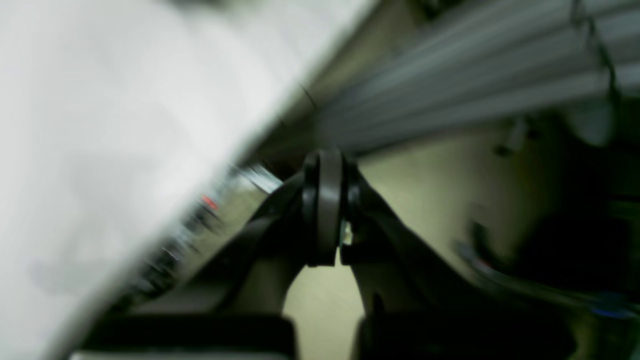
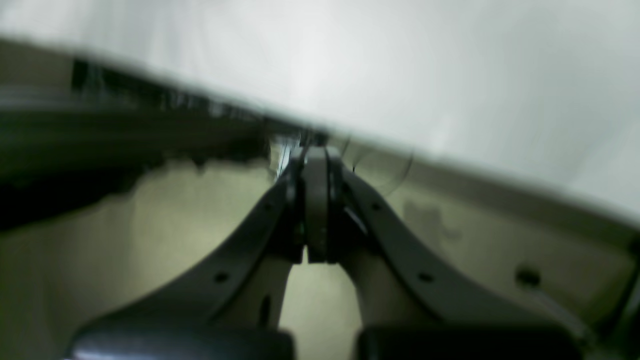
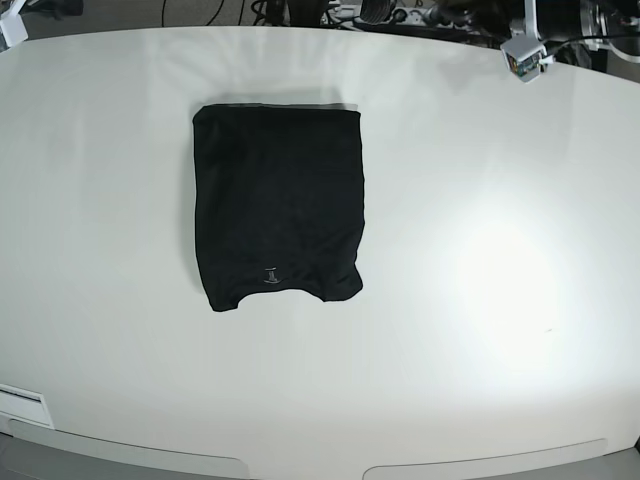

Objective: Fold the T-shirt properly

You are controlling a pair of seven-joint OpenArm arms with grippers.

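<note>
T-shirt: the large plain black short-sleeved cloth T-shirt (image 3: 278, 205) lies folded into a compact, roughly rectangular bundle, flat on the table, left of centre in the base view and nearer the far edge than the near one; its top edge is straight, its bottom edge wavy with a slight notch; no arm touches it
Table: the broad white glossy tabletop with rounded corners (image 3: 480, 260) fills the base view; a bright patch of reflected light sits to the right of the shirt; in both wrist views the same white surface shows as a blurred slab ending in a slanted edge
Left gripper: the dark two-fingered left gripper (image 1: 325, 210) has its fingers pressed together with nothing between them; it points past the table edge toward a pale floor and a grey ribbed wall; the picture is smeared
Right gripper: the dark grey right gripper (image 2: 315, 205) likewise has its fingers closed on nothing, aimed at the table's rim with floor below
Grey mark: a tiny grey mark (image 3: 270, 274) sits near the shirt's bottom edge, slightly left of its middle
</note>
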